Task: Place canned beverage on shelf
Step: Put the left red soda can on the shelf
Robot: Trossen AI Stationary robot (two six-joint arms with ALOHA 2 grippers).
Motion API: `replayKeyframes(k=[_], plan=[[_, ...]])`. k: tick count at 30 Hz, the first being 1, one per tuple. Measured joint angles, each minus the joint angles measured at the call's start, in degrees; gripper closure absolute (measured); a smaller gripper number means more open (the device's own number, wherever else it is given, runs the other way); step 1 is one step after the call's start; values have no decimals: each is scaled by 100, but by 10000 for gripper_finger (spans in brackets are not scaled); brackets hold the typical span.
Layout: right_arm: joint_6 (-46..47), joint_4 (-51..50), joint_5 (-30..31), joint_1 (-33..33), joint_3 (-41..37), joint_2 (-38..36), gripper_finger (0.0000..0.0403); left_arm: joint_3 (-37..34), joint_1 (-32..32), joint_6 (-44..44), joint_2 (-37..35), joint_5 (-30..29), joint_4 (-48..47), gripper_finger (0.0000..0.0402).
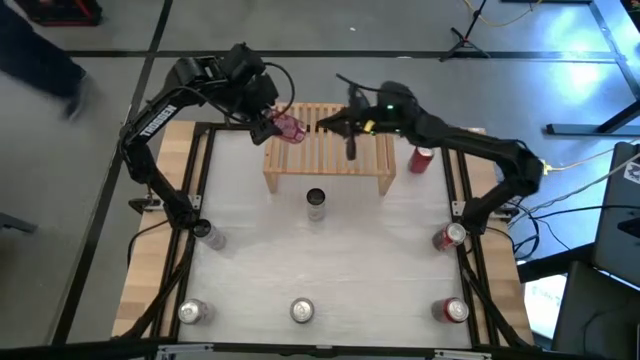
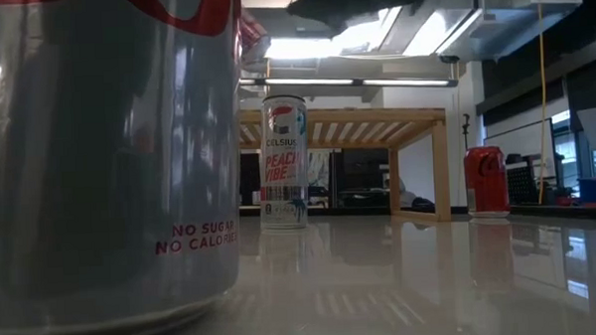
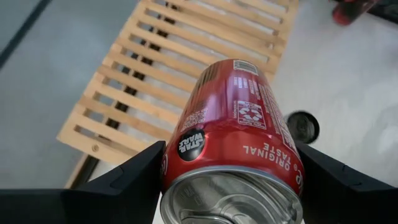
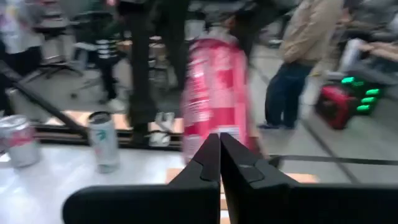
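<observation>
The left gripper (image 1: pixel 277 124) gripped a red can (image 1: pixel 288 126) over the shelf's (image 1: pixel 330 150) left end, seemingly to set it down (right gripper (image 1: pixel 350 150) hovered closed, empty).

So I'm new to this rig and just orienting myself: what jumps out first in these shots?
The left gripper holds a red can tilted above the left end of the shelf. The right gripper, shut and empty, hangs over the shelf's middle. A tall white can stands just in front.
</observation>
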Motion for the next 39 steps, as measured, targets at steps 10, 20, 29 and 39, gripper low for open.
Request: replayKeyframes(k=[10,20,29,39], plan=[[43,89,303,153,459,672,403,0,0,92,-11,9,108,130],[41,54,339,206,467,940,403,-13,-9,67,-72,-94,279,130],[43,178,374,233,452,1032,403,-11,-6,61,-70,-248,513,130],[268,119,328,270,421,1066,403,-40,-14,-161,-76,-778,627,130]])
